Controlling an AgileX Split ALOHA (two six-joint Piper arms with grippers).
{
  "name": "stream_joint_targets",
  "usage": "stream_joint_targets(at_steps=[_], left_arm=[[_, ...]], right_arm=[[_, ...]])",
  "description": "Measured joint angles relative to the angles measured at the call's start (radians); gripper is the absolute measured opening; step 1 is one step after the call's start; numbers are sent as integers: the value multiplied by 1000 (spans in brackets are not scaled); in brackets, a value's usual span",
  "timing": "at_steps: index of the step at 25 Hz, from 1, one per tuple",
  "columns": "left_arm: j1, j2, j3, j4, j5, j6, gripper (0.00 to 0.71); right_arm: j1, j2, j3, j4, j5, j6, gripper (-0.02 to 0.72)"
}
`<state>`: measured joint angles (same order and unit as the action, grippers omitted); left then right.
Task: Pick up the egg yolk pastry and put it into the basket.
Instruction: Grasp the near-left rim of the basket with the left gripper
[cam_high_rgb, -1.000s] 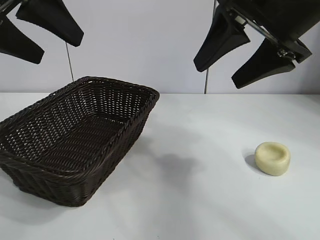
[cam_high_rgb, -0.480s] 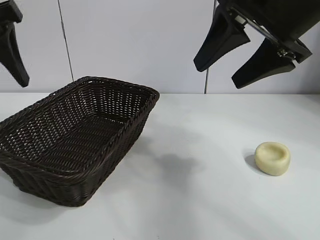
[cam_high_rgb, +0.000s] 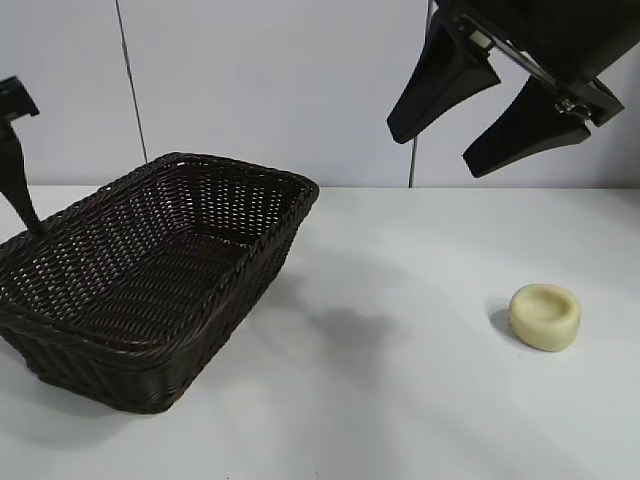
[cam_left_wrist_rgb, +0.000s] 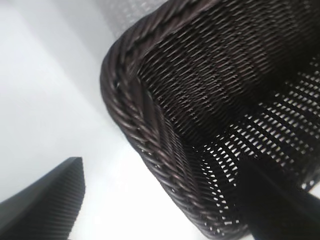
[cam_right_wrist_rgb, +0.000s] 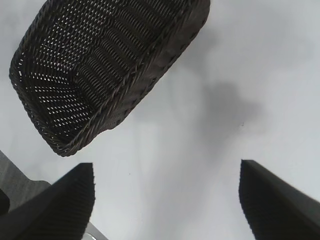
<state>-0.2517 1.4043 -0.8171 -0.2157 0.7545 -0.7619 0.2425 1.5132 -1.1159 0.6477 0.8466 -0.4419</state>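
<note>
The egg yolk pastry (cam_high_rgb: 545, 317), a pale cream round puck, lies on the white table at the right, apart from everything. The dark brown wicker basket (cam_high_rgb: 150, 275) stands at the left and holds nothing. It also shows in the right wrist view (cam_right_wrist_rgb: 100, 65). My right gripper (cam_high_rgb: 433, 153) is open and empty, high above the table and up-left of the pastry. My left gripper (cam_left_wrist_rgb: 160, 165) is open, its jaws straddling a corner of the basket's braided rim (cam_left_wrist_rgb: 135, 110). Only one of its fingers (cam_high_rgb: 18, 185) shows at the exterior view's left edge. The pastry is out of both wrist views.
The white table (cam_high_rgb: 400, 400) runs back to a pale wall with a thin vertical pole (cam_high_rgb: 128, 80) behind the basket. The right gripper's shadow (cam_high_rgb: 350, 335) lies on the table between basket and pastry.
My left gripper has come down from the top left to the basket's far left rim. The right gripper, the pastry and the basket have not moved.
</note>
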Motion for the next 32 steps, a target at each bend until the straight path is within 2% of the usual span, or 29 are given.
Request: stream_joint_targets(at_steps=[11,16,23,28,32], left_arm=[[0,-1,130,-33,-189,-84,595],[0,-2,165,-87,-278,-88,595],[-5,-2,166,-97,-296,-89,595],[-61,-2,166,-98,-323,-124,595],[-68,39,166,-100,-339,-150,595]], right_arm=[[0,0,0,0,0,0,569],[0,0,0,0,0,0,569],[0,0,0,2,0,0,569],[0,0,0,2,0,0,569],[0,0,0,2,0,0,569]])
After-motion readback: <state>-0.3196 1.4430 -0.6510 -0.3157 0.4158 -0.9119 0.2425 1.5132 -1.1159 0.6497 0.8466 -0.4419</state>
